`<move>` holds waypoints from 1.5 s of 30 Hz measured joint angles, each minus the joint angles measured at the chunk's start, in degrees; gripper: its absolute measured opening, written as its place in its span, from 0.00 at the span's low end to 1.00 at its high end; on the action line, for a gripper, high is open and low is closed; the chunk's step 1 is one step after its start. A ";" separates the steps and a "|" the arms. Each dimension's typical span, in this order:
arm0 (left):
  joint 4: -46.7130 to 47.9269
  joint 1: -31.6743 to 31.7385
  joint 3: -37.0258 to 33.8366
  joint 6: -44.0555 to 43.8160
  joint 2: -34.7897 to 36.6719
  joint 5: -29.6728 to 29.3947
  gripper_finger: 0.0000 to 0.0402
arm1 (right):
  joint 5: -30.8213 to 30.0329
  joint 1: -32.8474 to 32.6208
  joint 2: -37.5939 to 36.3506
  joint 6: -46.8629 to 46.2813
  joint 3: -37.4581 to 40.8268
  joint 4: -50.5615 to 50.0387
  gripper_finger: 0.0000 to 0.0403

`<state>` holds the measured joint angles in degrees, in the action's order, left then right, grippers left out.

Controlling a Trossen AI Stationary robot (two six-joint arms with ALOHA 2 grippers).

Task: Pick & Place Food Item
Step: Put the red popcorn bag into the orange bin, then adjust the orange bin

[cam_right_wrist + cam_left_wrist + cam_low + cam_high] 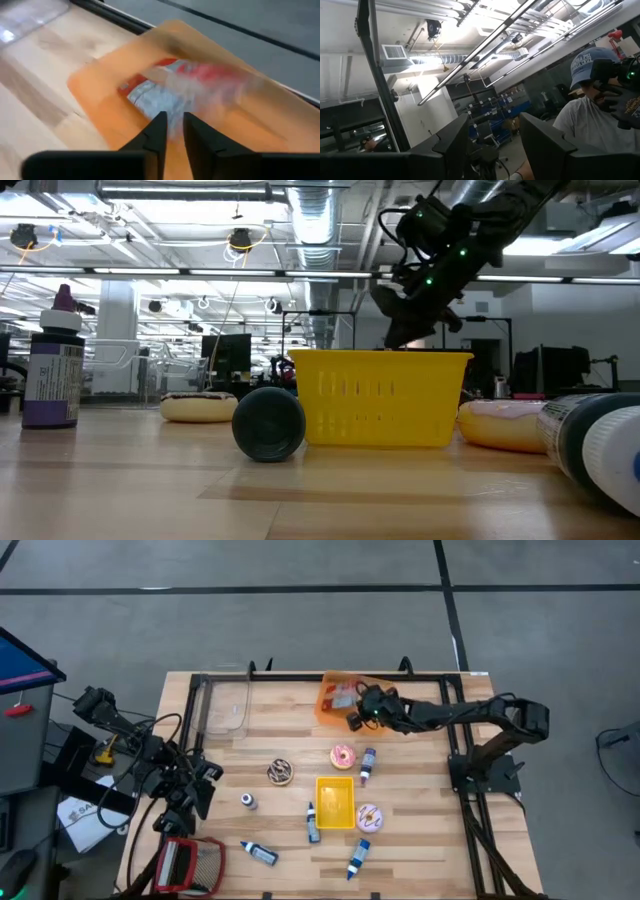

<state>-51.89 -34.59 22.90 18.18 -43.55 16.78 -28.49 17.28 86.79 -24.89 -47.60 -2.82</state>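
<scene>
Right gripper (352, 721) over the orange plastic tray (332, 710) at the counter's (420, 840) far edge, fingers (156, 134) slightly parted above a red-and-white packet (172, 90), gripping nothing. Left gripper (205, 775) waits at the left edge, fingers (455, 140) parted, empty.

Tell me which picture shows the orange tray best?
The right wrist view: the orange tray fills it, a red and white packet inside, though blurred. The high view shows it small at the table's far edge, partly under the right tool. The low and left wrist views miss it.

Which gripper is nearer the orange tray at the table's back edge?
Right. The right gripper hangs over the orange tray; the left gripper waits at the table's opposite front side.
</scene>
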 joint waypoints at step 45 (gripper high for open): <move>2.13 0.07 0.00 2.55 -0.02 -8.20 0.42 | -7.48 -11.95 0.80 -18.44 -0.01 -31.01 0.00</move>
<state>-49.76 -34.52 22.90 20.73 -43.57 8.58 -35.97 5.33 87.59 -43.33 -47.62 -33.83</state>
